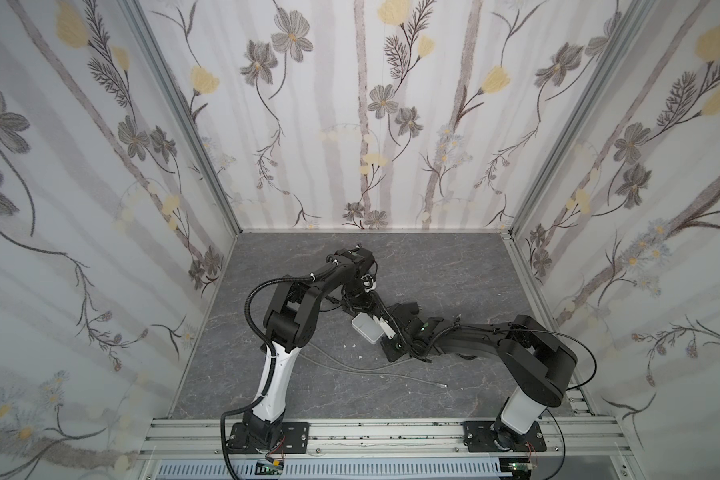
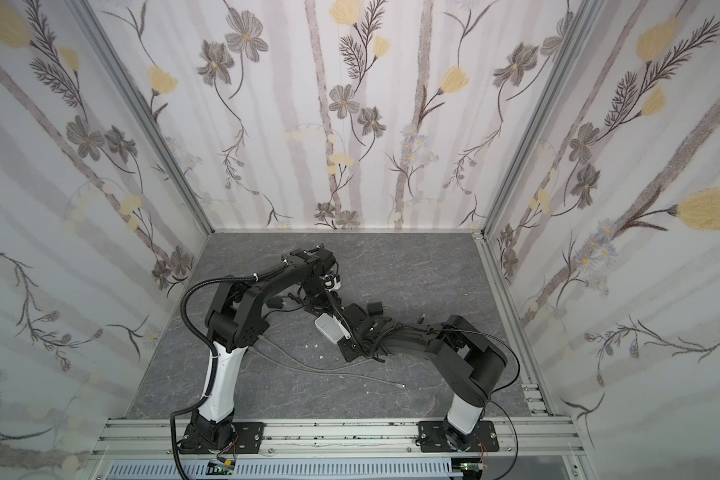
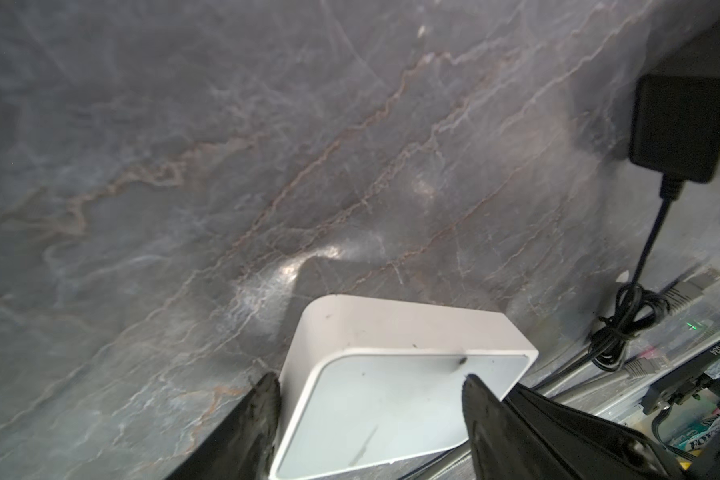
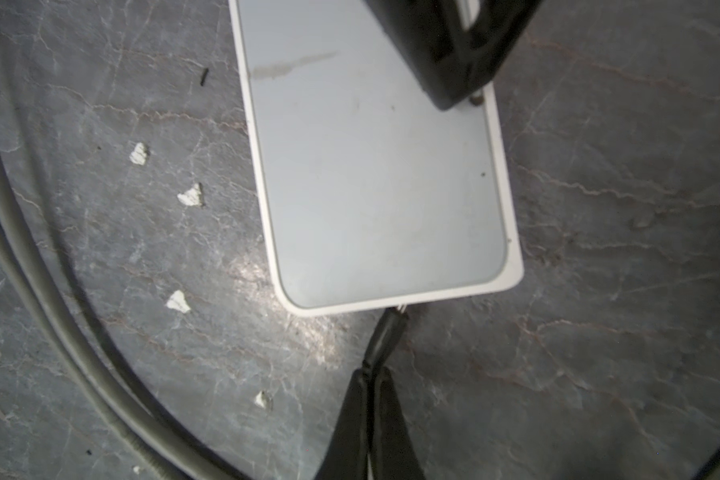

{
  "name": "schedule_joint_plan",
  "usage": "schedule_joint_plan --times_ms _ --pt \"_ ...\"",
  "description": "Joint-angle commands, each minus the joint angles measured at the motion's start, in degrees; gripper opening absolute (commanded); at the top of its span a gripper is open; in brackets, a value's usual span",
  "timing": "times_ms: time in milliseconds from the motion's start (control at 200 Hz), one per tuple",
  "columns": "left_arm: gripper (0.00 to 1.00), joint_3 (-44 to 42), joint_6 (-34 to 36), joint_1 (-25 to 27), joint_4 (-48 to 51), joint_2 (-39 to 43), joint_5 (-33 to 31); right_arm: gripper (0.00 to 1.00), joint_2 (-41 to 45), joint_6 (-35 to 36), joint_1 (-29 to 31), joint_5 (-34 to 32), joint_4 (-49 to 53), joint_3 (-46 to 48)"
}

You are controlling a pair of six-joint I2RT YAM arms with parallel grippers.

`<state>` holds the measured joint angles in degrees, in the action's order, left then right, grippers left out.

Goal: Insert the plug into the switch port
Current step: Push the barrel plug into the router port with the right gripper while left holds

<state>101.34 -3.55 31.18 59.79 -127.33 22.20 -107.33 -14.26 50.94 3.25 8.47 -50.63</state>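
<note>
Step in hand: insertion, at the point of contact. The right claw [image 4: 373, 376] is pressed together on the black plug [image 4: 385, 334], gripping it just behind its tip. The tip meets the short side wall of the switch box [image 4: 371, 187]. The switch port itself is hidden under the box's white rim, so seating cannot be confirmed.

The left claw [image 3: 368, 379] is spread wide and set along the box's length. One finger [image 3: 262, 415] lies against the far short side wall and the other is over the box's top face, apparently bracing the box on the surface [image 4: 599, 291].

Location: in both top views the box [image 1: 366, 329] sits at centre frame, slightly below the middle, between the two arms. The plug is held in the right claw, touching the box.

Next move, as judged: a short straight push along the plug's axis, with the left claw resisting any sliding. Any skew at the tip should be corrected first.

Loose grey cables [image 4: 59, 311] lie near.
</note>
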Motion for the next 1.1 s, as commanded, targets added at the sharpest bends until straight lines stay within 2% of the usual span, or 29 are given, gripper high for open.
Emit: schedule_joint_plan --times_ms 0,235,465,645,809,1094 --pt "0.7 0.44 0.48 0.18 1.45 -0.01 0.0 0.03 0.35 2.69 0.13 -0.86 1.5 0.49" --pt "0.7 0.61 1.8 0.48 2.23 -0.19 -0.66 0.03 1.23 4.78 0.04 -5.87 3.21 0.26" --pt "0.7 0.61 3.03 1.34 2.79 -0.35 -0.53 0.03 -0.12 5.46 0.13 -7.58 4.12 -1.29" --pt "0.7 0.7 3.11 1.55 2.9 -0.55 -0.45 0.03 -0.25 7.11 0.13 -6.57 4.08 -2.01" --pt "0.7 0.79 3.35 1.48 3.05 -0.38 -0.96 0.03 0.32 9.76 0.64 -2.1 4.07 -2.19" --pt "0.7 0.79 4.47 1.37 3.4 0.41 -1.35 0.02 0.22 10.1 2.15 -3.88 5.95 -2.64"
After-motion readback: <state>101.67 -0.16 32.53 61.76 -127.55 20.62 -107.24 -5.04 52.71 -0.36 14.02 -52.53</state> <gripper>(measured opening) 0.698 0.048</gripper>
